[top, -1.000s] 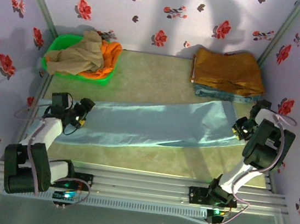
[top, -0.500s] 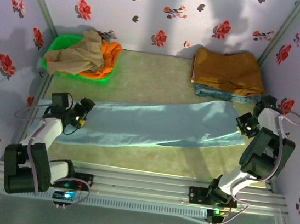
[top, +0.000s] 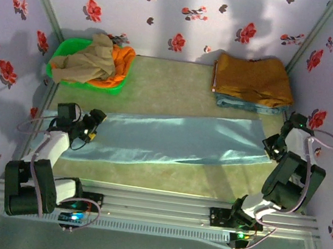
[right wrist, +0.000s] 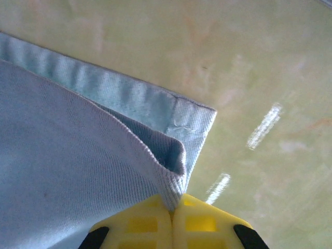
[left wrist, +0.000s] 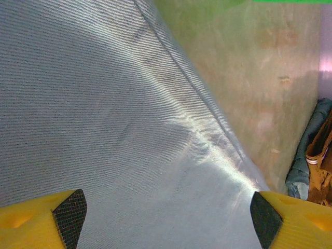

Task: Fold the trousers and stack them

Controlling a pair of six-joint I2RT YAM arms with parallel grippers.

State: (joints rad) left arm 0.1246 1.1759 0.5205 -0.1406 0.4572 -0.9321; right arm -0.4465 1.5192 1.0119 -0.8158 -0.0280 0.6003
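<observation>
The pale blue trousers lie stretched in a long band across the table, left to right. My left gripper hovers over their left end. In the left wrist view it stands open, its black pads wide apart above the flat cloth, holding nothing. My right gripper is at the trousers' right end. The right wrist view has it shut on a pinched fold at the hemmed corner of the trousers, with the corner lifted a little off the table.
A green basket holding beige and orange garments stands at the back left. At the back right sits a stack of folded garments, a mustard-brown one on top. Flowered walls close in both sides. Metal rails run along the near edge.
My right gripper has closed on the trousers' right corner and moved right, drawing the cloth longer and flatter. The left arm has not moved.
</observation>
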